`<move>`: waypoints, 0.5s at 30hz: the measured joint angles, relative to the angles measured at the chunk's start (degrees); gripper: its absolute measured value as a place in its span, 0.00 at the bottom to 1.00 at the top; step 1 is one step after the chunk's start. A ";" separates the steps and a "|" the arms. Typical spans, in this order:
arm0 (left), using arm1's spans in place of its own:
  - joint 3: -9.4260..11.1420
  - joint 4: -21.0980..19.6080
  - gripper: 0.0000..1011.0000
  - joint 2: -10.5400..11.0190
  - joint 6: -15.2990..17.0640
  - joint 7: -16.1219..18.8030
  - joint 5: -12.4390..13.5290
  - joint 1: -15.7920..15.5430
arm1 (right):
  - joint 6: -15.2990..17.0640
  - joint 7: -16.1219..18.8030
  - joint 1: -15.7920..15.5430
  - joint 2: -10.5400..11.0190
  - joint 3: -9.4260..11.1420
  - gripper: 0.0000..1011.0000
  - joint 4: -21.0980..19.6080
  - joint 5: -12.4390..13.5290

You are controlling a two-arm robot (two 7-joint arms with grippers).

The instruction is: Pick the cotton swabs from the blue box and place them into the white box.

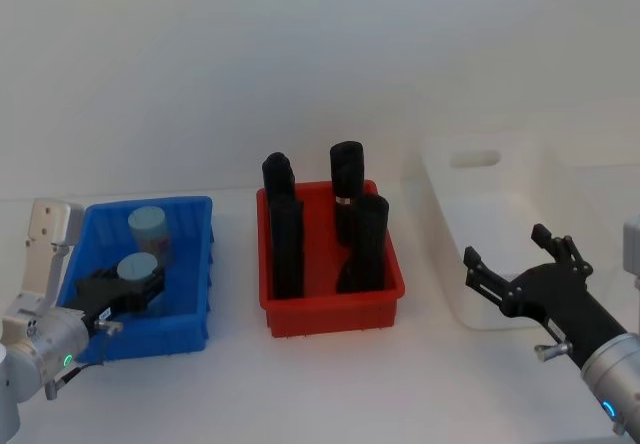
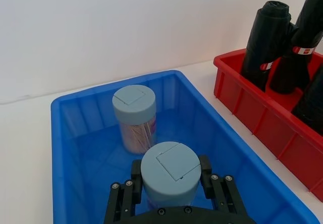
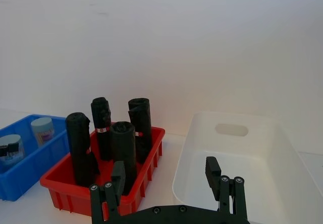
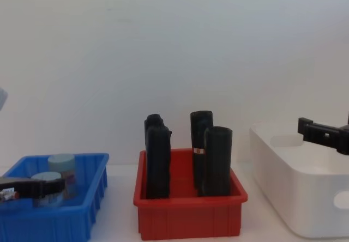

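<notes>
Head view shows 2 tubs of cotton swabs [image 1: 148, 226] in the blue box [image 1: 207, 264], none in the white box [image 3: 262, 158]. The left gripper [image 2: 169, 183] clamps the near tub [image 1: 138, 269]; the right gripper [image 1: 505, 246] hangs wide open beside the white box. Both transfers remain.

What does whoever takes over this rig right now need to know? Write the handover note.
Left hand: shut on the nearer cotton swab tub, low inside the blue box, not yet lifted out.
Right hand: open, empty, hovering by the near end of the white box.
Second cotton swab tub: upright, farther back in the blue box.
Done: nothing delivered; no tub seen in the white box.
Left: move the held tub to the white box, then the second.
</notes>
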 joint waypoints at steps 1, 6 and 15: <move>0.01 0.00 0.66 0.00 -0.07 -0.11 0.17 -0.04 | 0.00 0.00 0.00 0.00 0.00 0.99 0.00 0.00; 0.02 -1.65 0.66 0.23 -0.18 -0.67 1.25 0.12 | 0.00 0.00 0.00 0.00 0.00 0.99 0.00 0.00; -0.21 -8.06 0.66 1.32 1.97 -1.75 2.86 1.43 | 0.00 0.00 0.00 0.00 0.00 0.99 0.00 0.00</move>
